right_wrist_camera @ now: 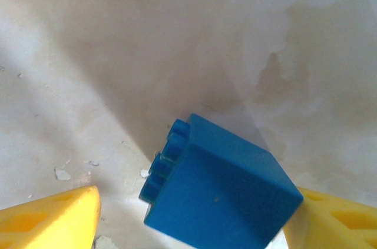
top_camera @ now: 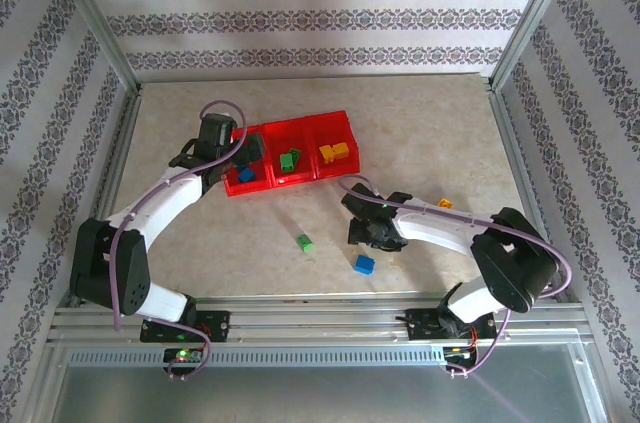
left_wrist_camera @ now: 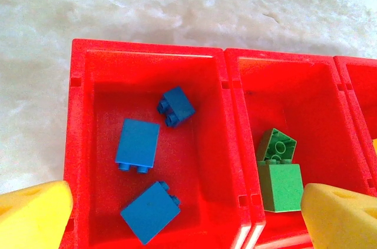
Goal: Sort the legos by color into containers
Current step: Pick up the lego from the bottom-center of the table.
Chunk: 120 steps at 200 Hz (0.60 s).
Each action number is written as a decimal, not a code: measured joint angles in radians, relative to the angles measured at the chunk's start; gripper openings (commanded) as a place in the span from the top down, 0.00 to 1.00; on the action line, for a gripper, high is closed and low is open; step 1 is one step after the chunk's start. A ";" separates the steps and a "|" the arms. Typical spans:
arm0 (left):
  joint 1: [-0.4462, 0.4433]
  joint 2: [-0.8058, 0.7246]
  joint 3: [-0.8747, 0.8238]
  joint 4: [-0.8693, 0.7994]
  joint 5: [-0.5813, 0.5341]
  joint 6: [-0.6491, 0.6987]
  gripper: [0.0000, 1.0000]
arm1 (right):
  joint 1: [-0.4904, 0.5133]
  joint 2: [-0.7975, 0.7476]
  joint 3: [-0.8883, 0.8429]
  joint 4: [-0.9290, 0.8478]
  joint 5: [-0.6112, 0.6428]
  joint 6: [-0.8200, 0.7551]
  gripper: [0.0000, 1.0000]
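The red containers (top_camera: 262,186), three joined bins, sit left of the counter's (top_camera: 440,123) middle. Their long axis runs roughly along its far edge, the right end slightly farther back. The left bin (left_wrist_camera: 94,113) holds three blue legos (left_wrist_camera: 137,145), the middle bin (left_wrist_camera: 306,102) two green legos (left_wrist_camera: 281,186), and the right bin (top_camera: 332,131) yellow-orange legos (top_camera: 335,152). The left gripper (left_wrist_camera: 188,219) hangs over the left bin, jaws wide apart, holding nothing. Near the counter's near edge a loose blue lego (right_wrist_camera: 221,193) lies on its side, studs pointing sideways toward one yellow finger (right_wrist_camera: 50,222). It sits between the right gripper's (right_wrist_camera: 197,205) parted jaws, unclamped. A green lego (top_camera: 305,242) lies just left of it.
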 measured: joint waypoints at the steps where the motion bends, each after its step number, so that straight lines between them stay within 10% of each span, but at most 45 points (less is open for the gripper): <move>1: 0.000 0.000 0.000 0.000 0.000 0.000 0.00 | 0.000 0.002 0.000 0.001 0.000 0.000 0.22; 120: 0.000 -0.001 -0.026 0.019 0.026 0.000 0.00 | 0.000 0.093 0.099 0.034 0.004 -0.050 0.34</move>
